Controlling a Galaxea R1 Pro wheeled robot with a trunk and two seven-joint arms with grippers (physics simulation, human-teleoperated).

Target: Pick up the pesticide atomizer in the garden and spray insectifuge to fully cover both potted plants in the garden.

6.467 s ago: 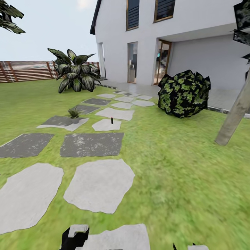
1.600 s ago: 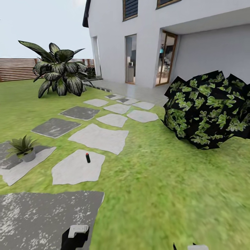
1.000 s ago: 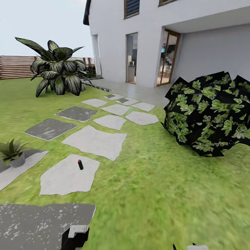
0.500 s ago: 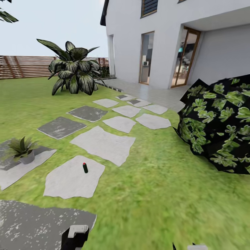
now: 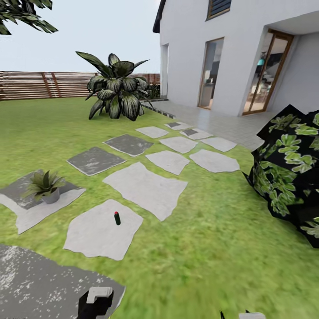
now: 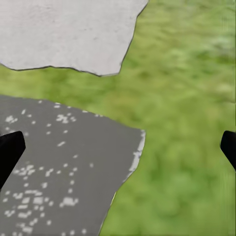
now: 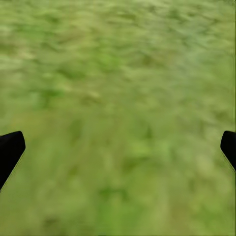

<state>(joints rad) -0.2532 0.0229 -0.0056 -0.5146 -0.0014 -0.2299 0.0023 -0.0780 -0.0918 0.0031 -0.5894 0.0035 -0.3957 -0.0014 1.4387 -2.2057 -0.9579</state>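
Here is the garden lawn, and the pesticide atomizer stands upright on a pale stepping stone: a small dark bottle with a red cap, alone on the slab. It sits ahead of the left hand, well apart from it, with a dark speckled stone lying between the two. In the left wrist view that hand's two black fingertips sit at opposite edges, wide apart, nothing between them but the dark stone's edge and grass. The right hand is the same story, fingertips spread wide with only blurred grass between them, and the atomizer lies far off to its left and forward.

Left of the atomizer, one potted plant sits in its small grey pot on a pale stone that overlaps a dark one, near but clearly apart from the bottle. Whether any whitish specks lie on its leaves I cannot tell. Further back stands a big dark-leaved shrub before the slatted fence, the white house at right, and a clipped bush at the right edge.
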